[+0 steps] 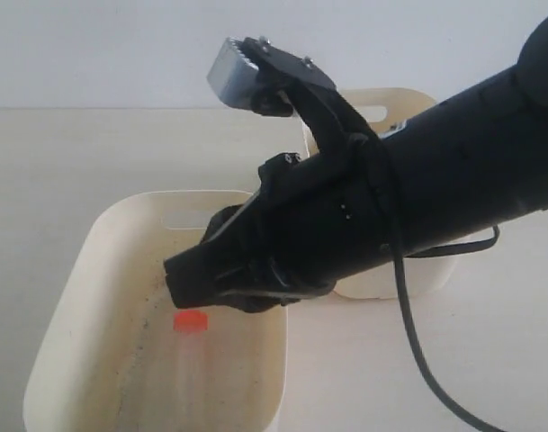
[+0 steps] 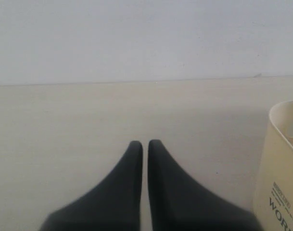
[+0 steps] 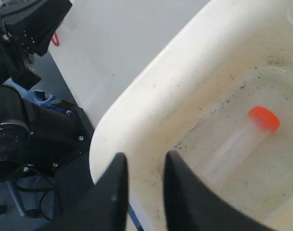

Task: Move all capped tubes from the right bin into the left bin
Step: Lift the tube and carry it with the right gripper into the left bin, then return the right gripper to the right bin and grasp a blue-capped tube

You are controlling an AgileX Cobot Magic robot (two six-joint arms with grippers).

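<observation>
Under my slightly parted, empty right gripper (image 3: 145, 156), the orange-capped clear plastic tube (image 3: 242, 137) looks light and slick; I'd pinch mid-barrel.

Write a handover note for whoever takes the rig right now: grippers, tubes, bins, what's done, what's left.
Left gripper: shut, empty, over bare table.
Right gripper: jaws apart, nothing between them, over the left bin.
Tubes: one orange-capped tube lies on the left bin's floor; no other tube is in view.
Right bin: mostly hidden behind the right arm, so its inside cannot be seen.
Done: at least one tube is across.
Left: check the right bin and move any capped tubes found there.
</observation>
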